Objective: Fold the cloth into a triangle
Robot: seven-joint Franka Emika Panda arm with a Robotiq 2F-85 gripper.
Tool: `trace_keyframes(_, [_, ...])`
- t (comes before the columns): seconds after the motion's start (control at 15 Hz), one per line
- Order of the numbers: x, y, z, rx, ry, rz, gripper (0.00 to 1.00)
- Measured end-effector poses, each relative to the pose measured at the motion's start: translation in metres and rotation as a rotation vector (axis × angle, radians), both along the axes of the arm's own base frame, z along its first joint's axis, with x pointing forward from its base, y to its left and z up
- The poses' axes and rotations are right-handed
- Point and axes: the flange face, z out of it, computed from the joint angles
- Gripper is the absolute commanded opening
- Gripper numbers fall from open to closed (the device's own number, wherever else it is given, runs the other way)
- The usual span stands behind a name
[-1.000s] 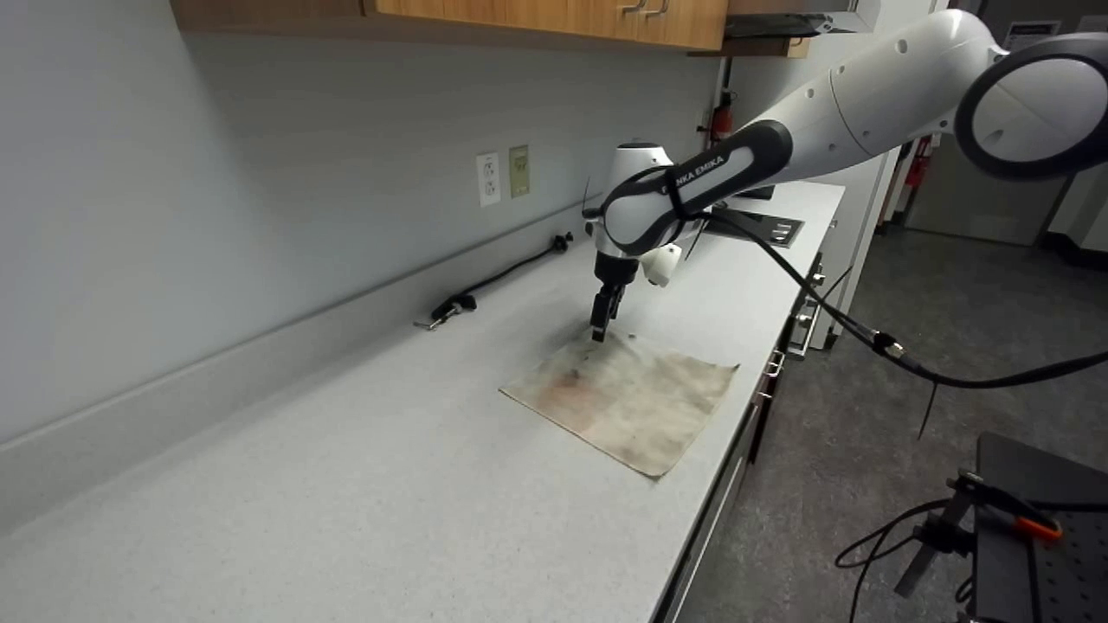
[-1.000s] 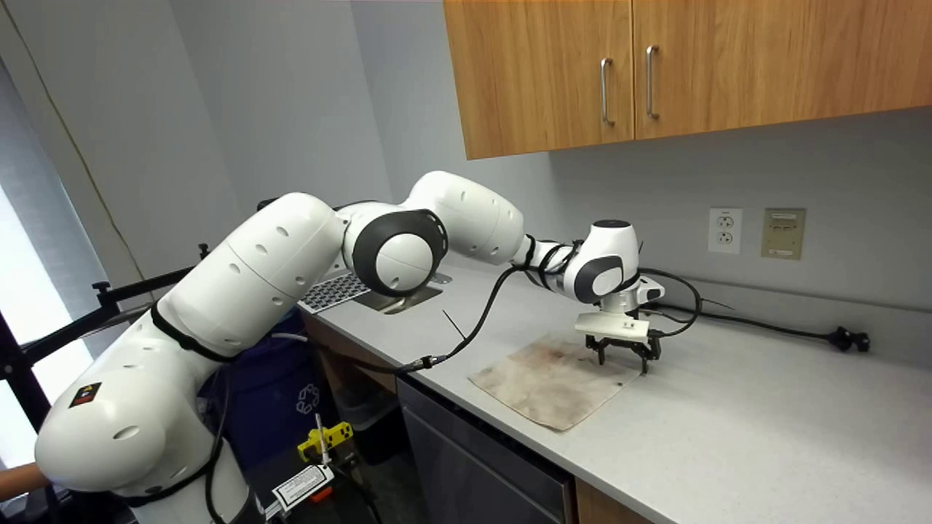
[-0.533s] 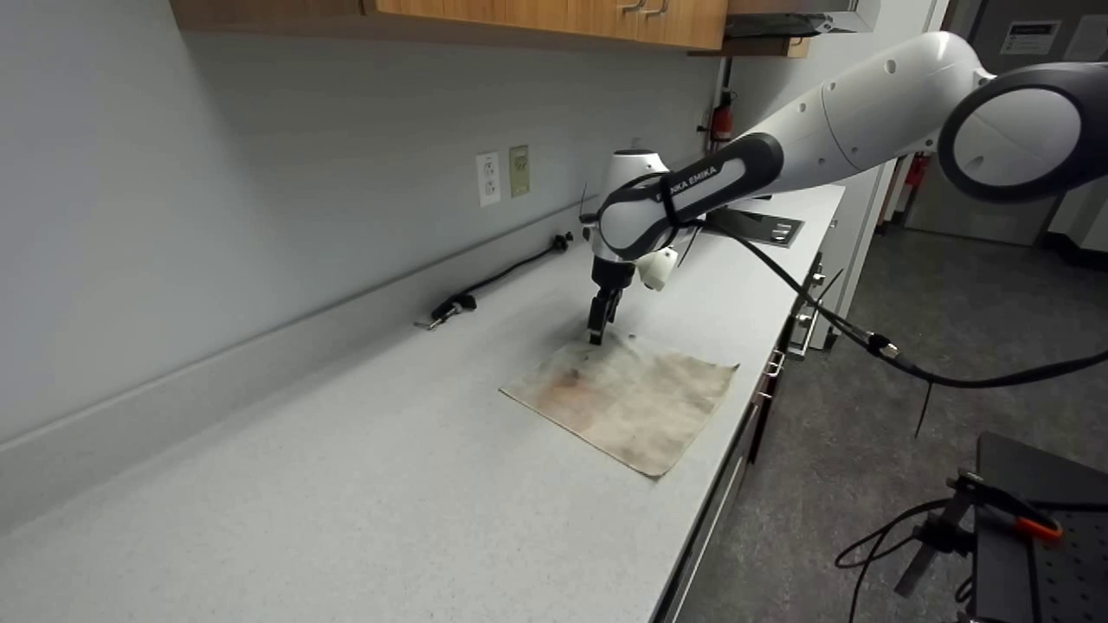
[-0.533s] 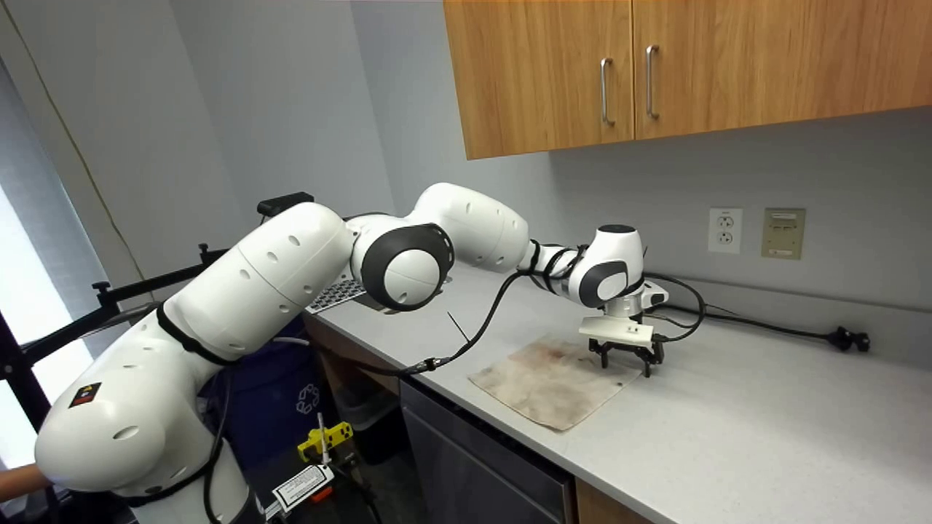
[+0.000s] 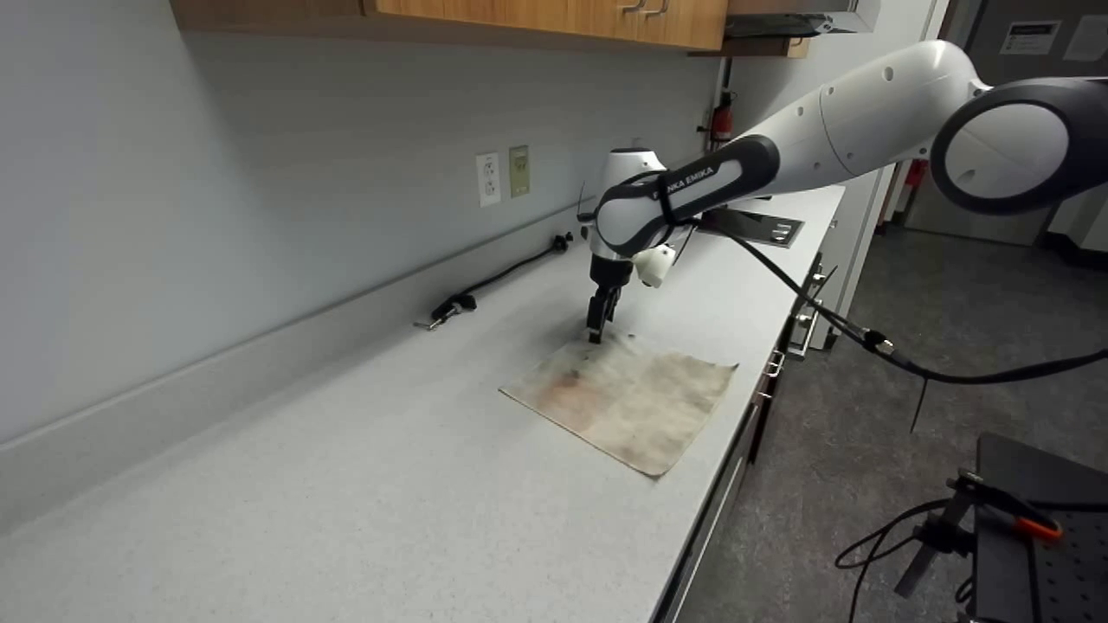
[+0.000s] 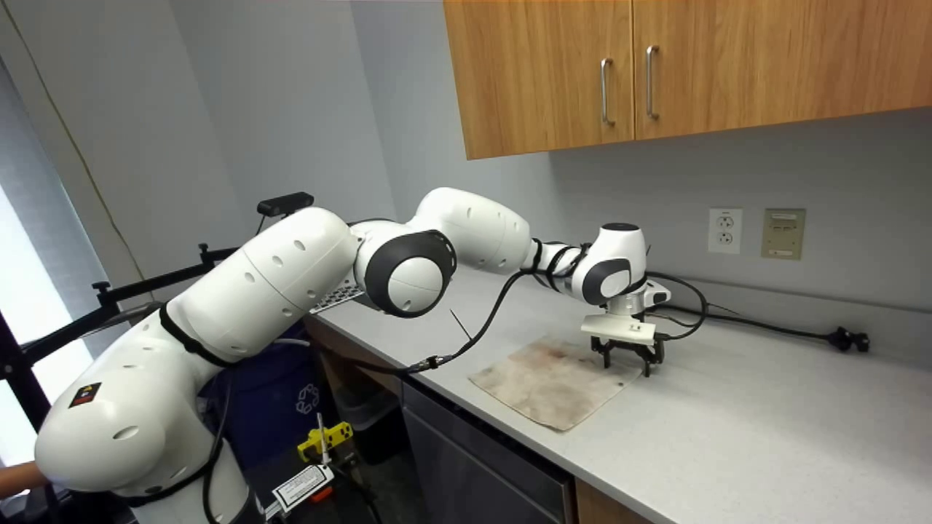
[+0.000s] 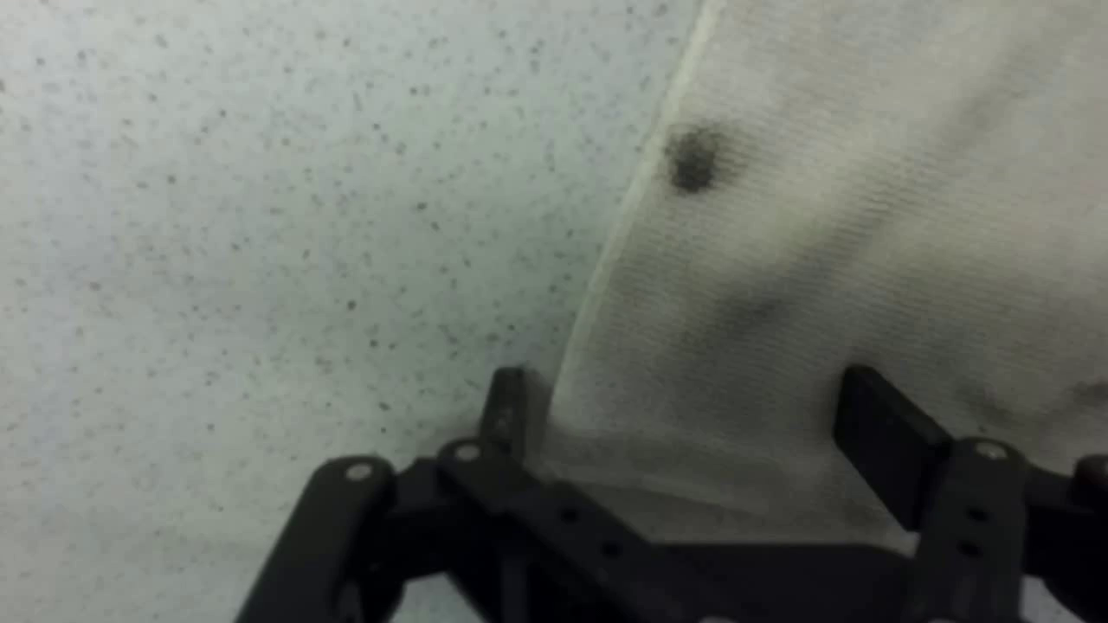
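- In an exterior view, the cloth (image 5: 640, 402) lies spread flat on the counter (image 5: 329, 484), right of and below the frame's centre, its outline the same as in the earlier frames.
- The arm (image 5: 853, 121) sits lower than a second ago: its elbow, upper right, has dropped, and the gripper (image 5: 601, 328) has slipped slightly left and down, at the cloth's far corner.
- The fingers (image 5: 597, 313) overlap from this side, so their gap is hard to judge, and they hide that corner.
- The dark stand (image 5: 1052, 554), lower right, and the cabinet (image 5: 537, 17), top, are cut off.
- In an exterior view, the camera bar (image 6: 285, 204), left of centre, now shows clear above the arm, which covered most of it a second ago; what looks like a keyboard (image 6: 338, 293) is covered more.
- Here the gripper, right of centre, has shifted a touch right and down, over the cloth's back edge, part of which it hides. A cream plate (image 6: 619, 327) blocks its upper part.
- A brown shape (image 6: 20, 479) at the lower left edge is cut off, too little showing to name.
- In the wrist view, the fingers stand wide apart, lower centre and lower right, one over the counter just beside the cloth's pale edge, the other over the cloth. The corner between them is ungripped; whether the tips touch anything is lost in shadow. The cloth runs out of frame at top and right.
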Motion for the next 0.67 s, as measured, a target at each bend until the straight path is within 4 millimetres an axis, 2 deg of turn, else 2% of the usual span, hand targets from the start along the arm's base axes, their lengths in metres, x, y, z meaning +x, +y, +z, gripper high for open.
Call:
trace_keyframes(0.47, [0.0054, 0.0006, 0.0105, -0.001, -0.007, 0.001, 0.05])
trace_keyframes(0.53, [0.0059, 0.0017, 0.0111, -0.001, -0.008, 0.003, 0.01])
trace_keyframes(0.67, [0.0065, 0.0035, 0.0116, -0.003, -0.009, 0.006, 0.0])
